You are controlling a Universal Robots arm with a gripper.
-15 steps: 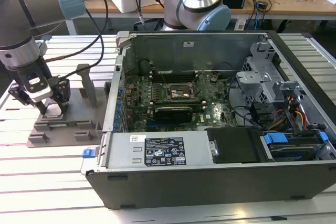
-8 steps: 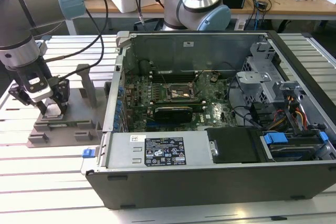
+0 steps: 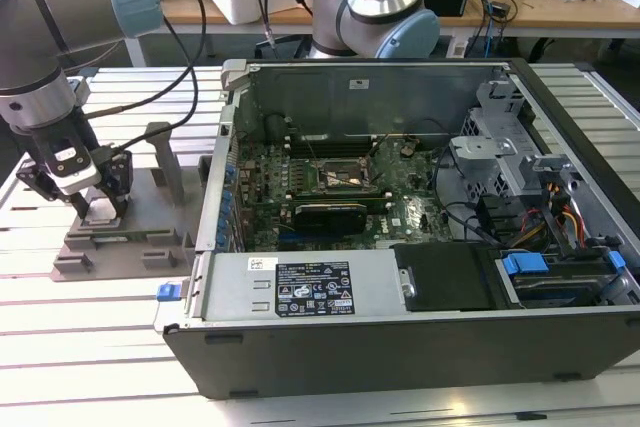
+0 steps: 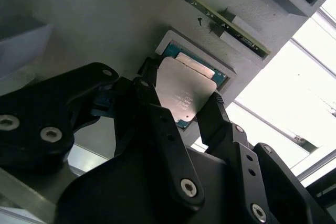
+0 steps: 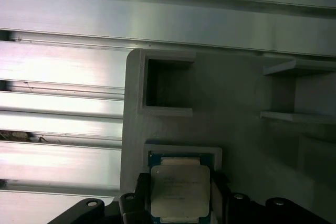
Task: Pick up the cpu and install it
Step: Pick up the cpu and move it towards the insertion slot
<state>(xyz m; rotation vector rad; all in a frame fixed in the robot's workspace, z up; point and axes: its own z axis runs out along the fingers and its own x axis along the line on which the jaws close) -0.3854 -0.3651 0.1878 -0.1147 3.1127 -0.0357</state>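
Observation:
The cpu is a flat square chip with a shiny silver top and a blue-green rim. It lies at the square pocket of the grey holder tray. My gripper is down over that pocket, and its black fingers press against two opposite edges of the cpu, so it is shut on it. In the exterior view the gripper stands on the holder tray at the exterior view's left. The black socket frame sits on the green motherboard inside the open computer case.
The open computer case fills the middle and the exterior view's right, with high metal walls, drive bays and cables. Grey uprights rise from the tray beside the gripper. A second robot arm stands behind the case. Ribbed aluminium table surrounds the tray.

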